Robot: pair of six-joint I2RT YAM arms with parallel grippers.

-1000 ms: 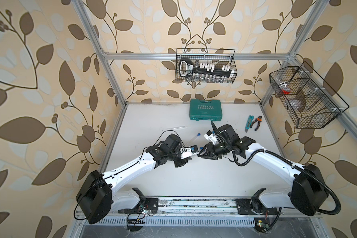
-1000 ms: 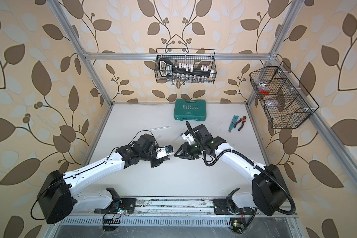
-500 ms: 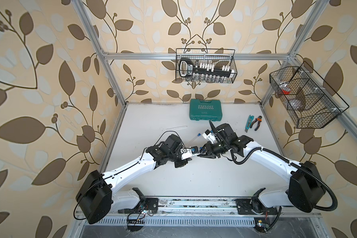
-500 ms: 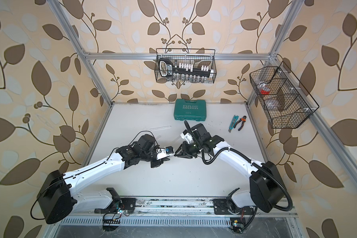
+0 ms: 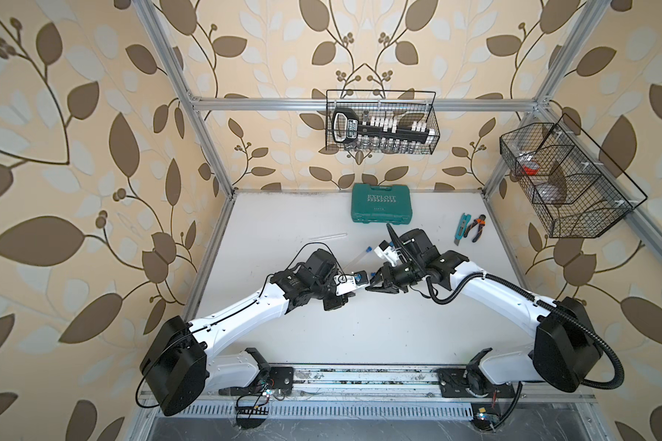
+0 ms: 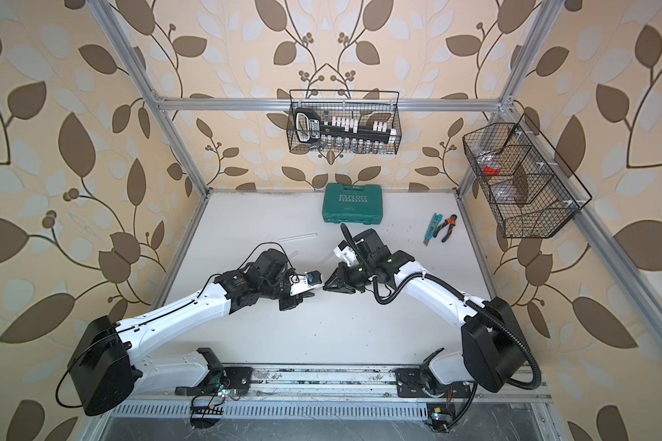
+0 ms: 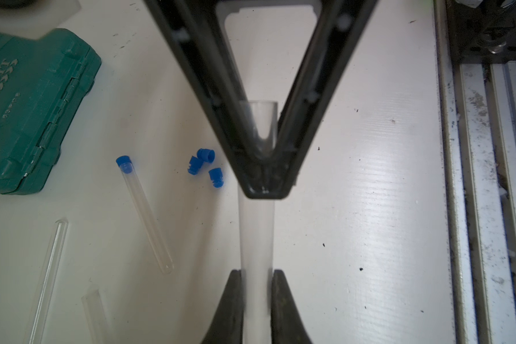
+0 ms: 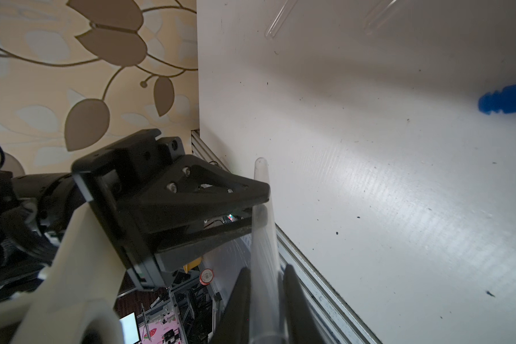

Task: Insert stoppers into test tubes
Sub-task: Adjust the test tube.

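Left gripper (image 7: 256, 272): jaws are sitting drawn right in, clamping a slim, clear, transparent test tube (image 7: 256, 232) toward its rounded end.

Right gripper (image 7: 262, 190): it is facing the left one nose to nose. Its jaws are almost together, with the tips lying against the two sides of the same tube farther along. We are reading that as a second grip.

So the tube is hanging above the white table (image 7: 355, 208) and bridging the two grippers, with neither arm nearer to it. Its long axis is running straight from one gripper to the other, roughly level.

The rounded end is poking out past the left jaws. The open mouth is pointing toward the right wrist and sitting deep between the right fingers. We are judging that mouth too boxed in to plug as it stands.

Three loose, bright blue plastic stoppers (image 7: 203, 155) are lying on the table just beside the meeting point. Farther off, a second clear tube already plugged in blue (image 7: 145, 214) is lying flat.
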